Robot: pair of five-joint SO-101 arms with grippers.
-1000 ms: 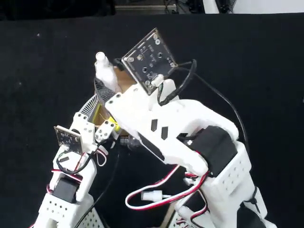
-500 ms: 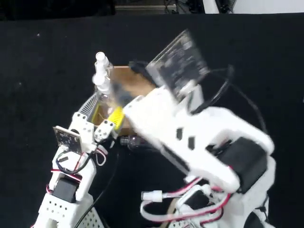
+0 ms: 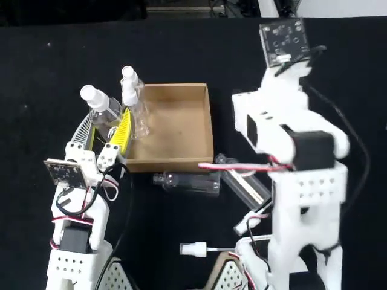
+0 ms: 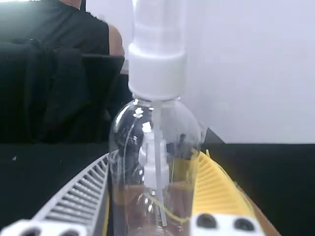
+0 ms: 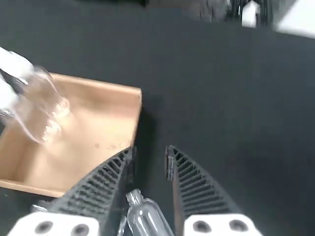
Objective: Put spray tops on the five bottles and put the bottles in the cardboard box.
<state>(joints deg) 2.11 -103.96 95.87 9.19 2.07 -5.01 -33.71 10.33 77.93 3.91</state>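
High view, nearest first: a loose spray top (image 3: 195,248) lies on the black table (image 3: 338,90) by its near edge, between the bases of the two arms, its thin tube pointing right. Beyond it a clear uncapped bottle (image 3: 184,181) lies on its side just in front of the cardboard box's near wall, neck to the left. A second uncapped bottle (image 3: 242,184) lies slanted beside it, its neck at the box's near right corner, partly crossed by the right arm's red and white cable.

The cardboard box (image 3: 208,130) sits open near the table's middle. Two capped bottles stand upright at its left wall, inside it as far as can be told. Just left of that wall, outside the box, the left gripper (image 3: 104,124) is clamped on another bottle with a spray top (image 3: 100,110), one grey finger and one yellow finger on either side. The left wrist view shows this held bottle upright between the fingers, with a standing bottle's white sprayer seen through its clear body.

To the right of the box the right arm (image 3: 284,133) rises tall. In the right wrist view the right gripper (image 5: 148,151) hangs above the table beside the box's right wall, its black jaws a little apart and holding nothing, with the slanted bottle's neck under them.
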